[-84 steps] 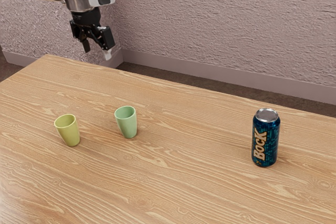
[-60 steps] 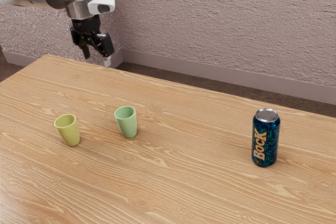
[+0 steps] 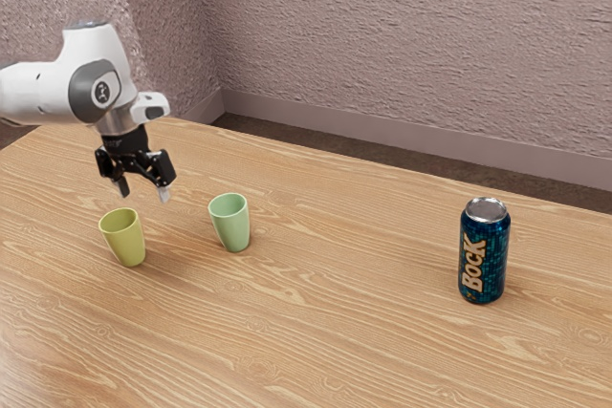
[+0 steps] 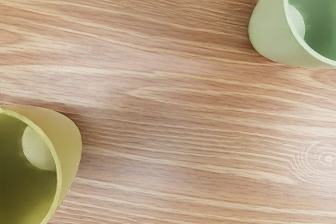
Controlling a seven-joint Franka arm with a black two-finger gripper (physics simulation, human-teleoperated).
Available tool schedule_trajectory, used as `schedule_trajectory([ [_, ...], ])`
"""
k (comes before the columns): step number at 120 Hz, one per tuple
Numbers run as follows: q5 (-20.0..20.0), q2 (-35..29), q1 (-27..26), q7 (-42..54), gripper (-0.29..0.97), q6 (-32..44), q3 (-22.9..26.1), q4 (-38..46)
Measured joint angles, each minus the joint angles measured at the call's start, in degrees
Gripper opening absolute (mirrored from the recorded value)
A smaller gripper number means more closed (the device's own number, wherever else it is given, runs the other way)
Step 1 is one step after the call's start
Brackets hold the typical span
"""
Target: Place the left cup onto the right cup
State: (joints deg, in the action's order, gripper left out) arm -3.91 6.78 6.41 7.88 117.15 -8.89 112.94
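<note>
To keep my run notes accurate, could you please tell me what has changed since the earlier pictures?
The tool has come down from up by the wall and now hangs open and empty over the gap between the yellow-green cup and the green cup. Both cups and the can stand where they were.

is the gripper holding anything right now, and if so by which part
Nothing is held. The gripper hangs open above the table, higher than the yellow-green cup and the green cup, touching neither.
</note>
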Motion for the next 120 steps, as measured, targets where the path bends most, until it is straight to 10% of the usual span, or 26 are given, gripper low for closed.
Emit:
schedule_trajectory([
  [92, -1.9, 8.24, 4.61, -1.9, 0.67, 9.3, -0.02, 2.95],
  [120, -2.36, 8.55, 4.62, -2.12, 0.2, 10.7, -0.07, 3.16],
])
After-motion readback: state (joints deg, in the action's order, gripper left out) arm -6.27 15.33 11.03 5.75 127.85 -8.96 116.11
